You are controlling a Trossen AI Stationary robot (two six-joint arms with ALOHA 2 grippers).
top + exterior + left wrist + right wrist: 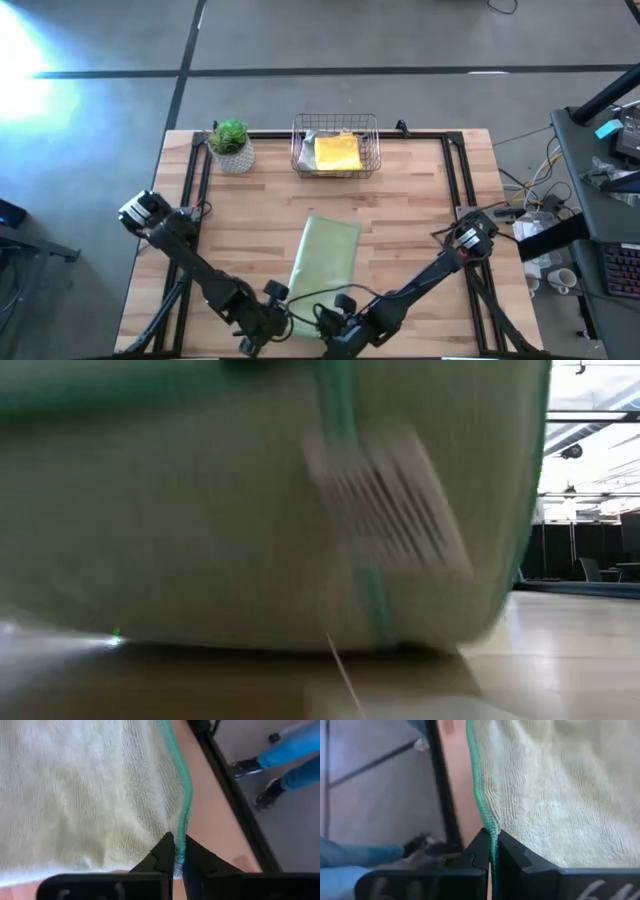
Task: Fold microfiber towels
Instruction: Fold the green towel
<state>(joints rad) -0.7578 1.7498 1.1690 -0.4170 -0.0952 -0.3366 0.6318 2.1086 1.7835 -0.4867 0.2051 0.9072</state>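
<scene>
A pale sage green towel (325, 262) lies as a long folded strip on the table's middle, running toward the near edge. It has a green stitched hem and fills the low view (250, 510). My left gripper (275, 312) and right gripper (335, 320) are at its near end, each shut on the hem. A yellow towel (338, 152) lies in the copper wire basket (300, 150) at the far edge, on something grey (312, 138). The lime green and hot pink towels are out of view. My left gripper pinches the sage towel's green stitched hem (183, 827) between its two fingers, at the near end's left side. The cloth spreads away from the fingers toward the far edge. Layers cannot be told. My right gripper pinches the green stitched hem (487, 817) between its two fingers, at the near end's right side. The cloth runs away from the fingers toward the far edge. Layers cannot be told.
A small potted plant (231, 145) stands at the far left beside the basket. Black frame rails (455, 180) run along the table's sides. A person's blue-clad legs (295, 750) stand on the floor past the near edge. Bare wood lies on either side of the strip.
</scene>
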